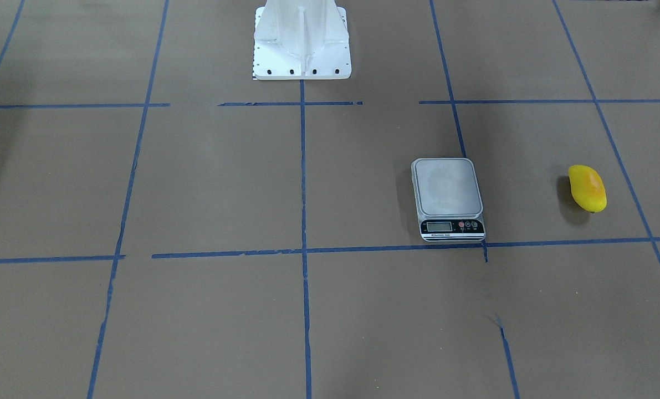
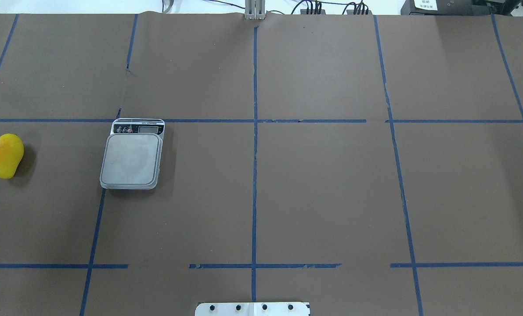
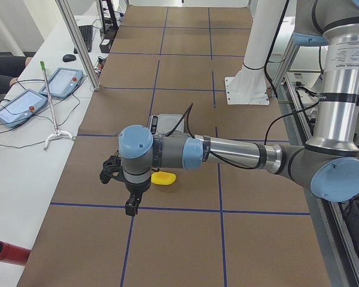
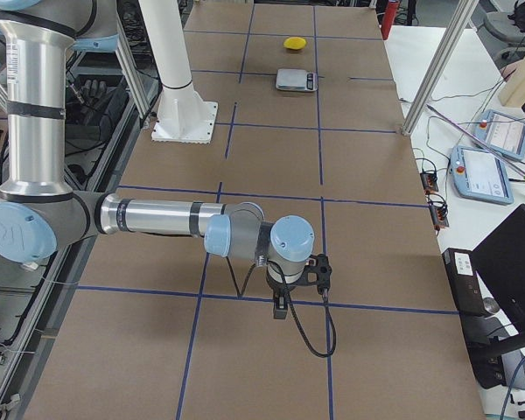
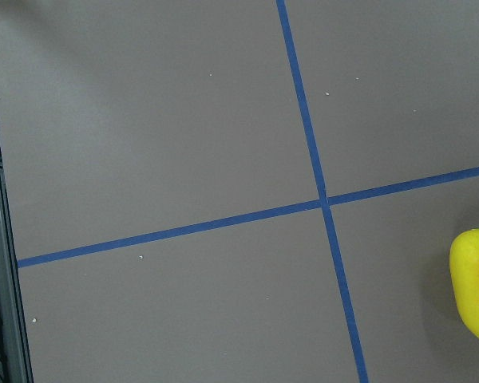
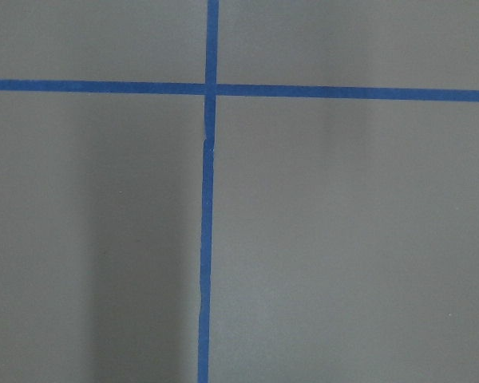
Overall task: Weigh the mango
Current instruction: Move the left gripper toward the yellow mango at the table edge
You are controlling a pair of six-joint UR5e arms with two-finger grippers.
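Note:
The mango point(image 1: 587, 188) is a small glossy yellow fruit with an orange blush, lying on the brown table at the robot's far left point(image 2: 6, 156). The scale point(image 1: 447, 188) stands apart from it with a bare silver platform point(image 2: 131, 159). My left gripper point(image 3: 131, 206) hangs over the table close to the mango point(image 3: 163, 178); I cannot tell whether it is open or shut. The left wrist view catches the mango's end point(image 5: 475, 283) at its right edge. My right gripper point(image 4: 280, 308) hangs over bare table far from the scale point(image 4: 297, 80); its state cannot be told.
The white robot pedestal point(image 1: 302, 44) stands at the table's robot side. Blue tape lines point(image 2: 254, 175) grid the brown surface. A side bench holds control tablets point(image 3: 24, 104), a thin stand point(image 3: 54, 119) and cables; more tablets point(image 4: 490, 166) lie on the other side.

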